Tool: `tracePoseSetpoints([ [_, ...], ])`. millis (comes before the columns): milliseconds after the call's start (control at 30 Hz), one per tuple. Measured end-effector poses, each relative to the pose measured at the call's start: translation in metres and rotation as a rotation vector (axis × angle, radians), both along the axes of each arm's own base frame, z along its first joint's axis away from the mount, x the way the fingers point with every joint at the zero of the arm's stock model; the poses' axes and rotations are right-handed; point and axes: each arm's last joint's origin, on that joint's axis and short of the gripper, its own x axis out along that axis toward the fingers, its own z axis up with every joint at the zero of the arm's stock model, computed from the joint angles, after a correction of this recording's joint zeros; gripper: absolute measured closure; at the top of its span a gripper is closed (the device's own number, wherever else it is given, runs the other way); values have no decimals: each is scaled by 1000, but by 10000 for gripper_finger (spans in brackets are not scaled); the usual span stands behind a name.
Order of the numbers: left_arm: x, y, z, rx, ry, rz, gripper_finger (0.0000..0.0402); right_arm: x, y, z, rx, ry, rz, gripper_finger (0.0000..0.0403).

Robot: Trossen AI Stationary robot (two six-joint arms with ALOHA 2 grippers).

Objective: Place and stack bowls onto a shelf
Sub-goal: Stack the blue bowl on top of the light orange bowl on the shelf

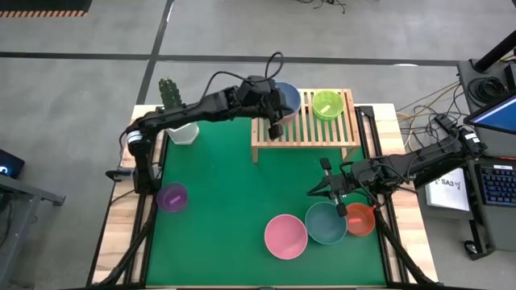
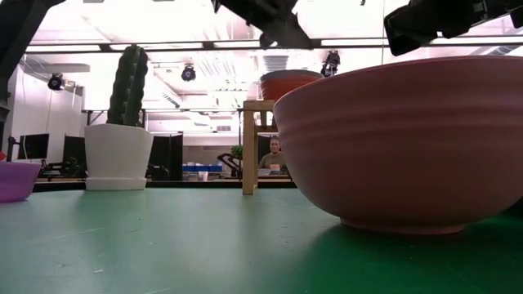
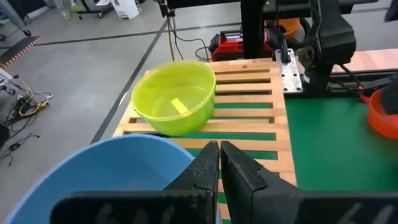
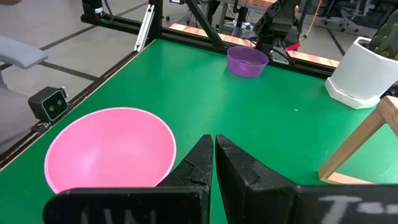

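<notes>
Your left gripper [image 1: 275, 129], fingers closed on nothing, hangs over the shelf [image 1: 310, 133], just beside the blue bowl [image 1: 292, 98] on its slats; the yellow-green bowl [image 1: 327, 104] sits farther along. Your right gripper [image 1: 326, 184], also closed and empty, hovers near the teal bowl [image 1: 326, 222] and pink bowl [image 1: 285, 236].

Both arms reach inward, left hand [image 1: 276, 129] and right hand [image 1: 329, 190] closed.

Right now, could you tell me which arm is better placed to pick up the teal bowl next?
The right, probably. The right gripper hovers at the teal bowl, its fingers shut, beside the pink bowl. The left gripper is over the shelf by the blue bowl, far from it.
</notes>
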Motion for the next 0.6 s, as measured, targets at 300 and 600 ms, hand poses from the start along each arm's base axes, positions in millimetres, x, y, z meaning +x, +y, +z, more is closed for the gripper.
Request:
tracePoseSetpoints([
  [300, -20, -1, 7, 57, 92, 81, 401, 0, 0, -1, 1, 6, -1, 394],
  [600, -37, 38, 7, 200, 163, 294, 401, 0, 0, -1, 0, 10, -1, 394],
])
